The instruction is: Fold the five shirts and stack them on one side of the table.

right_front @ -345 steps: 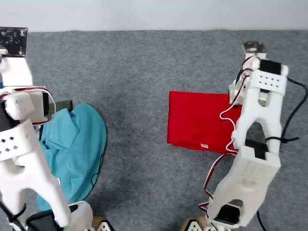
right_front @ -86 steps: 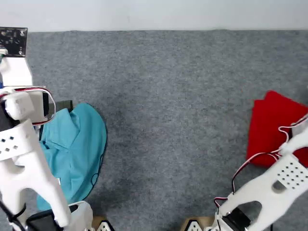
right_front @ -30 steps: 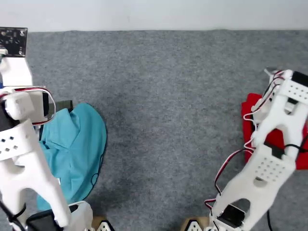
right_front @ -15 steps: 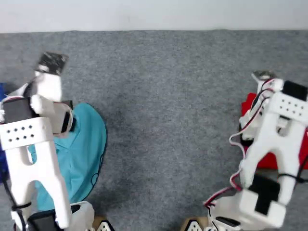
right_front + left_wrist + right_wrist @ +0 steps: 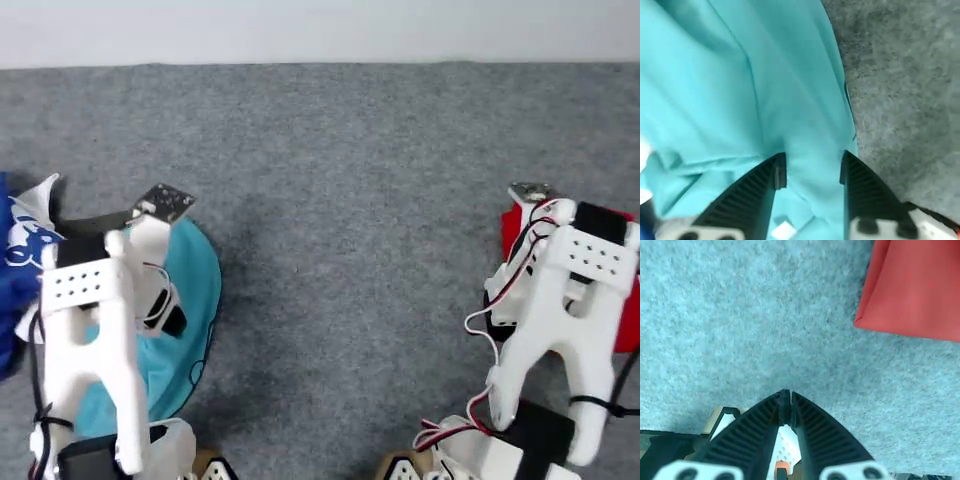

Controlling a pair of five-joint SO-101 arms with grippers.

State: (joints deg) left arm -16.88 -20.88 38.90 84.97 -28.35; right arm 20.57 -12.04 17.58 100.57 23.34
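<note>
Evidently the red shirt (image 5: 920,290) lies folded at the right edge of the counter (image 5: 350,180); right gripper (image 5: 790,397) pinched shut, empty; left gripper (image 5: 810,167) gapes over the crumpled teal shirt (image 5: 740,75), which wants grasping next.

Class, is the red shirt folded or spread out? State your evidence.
Folded: the red shirt shows straight, thick edges meeting at a neat corner.
</note>
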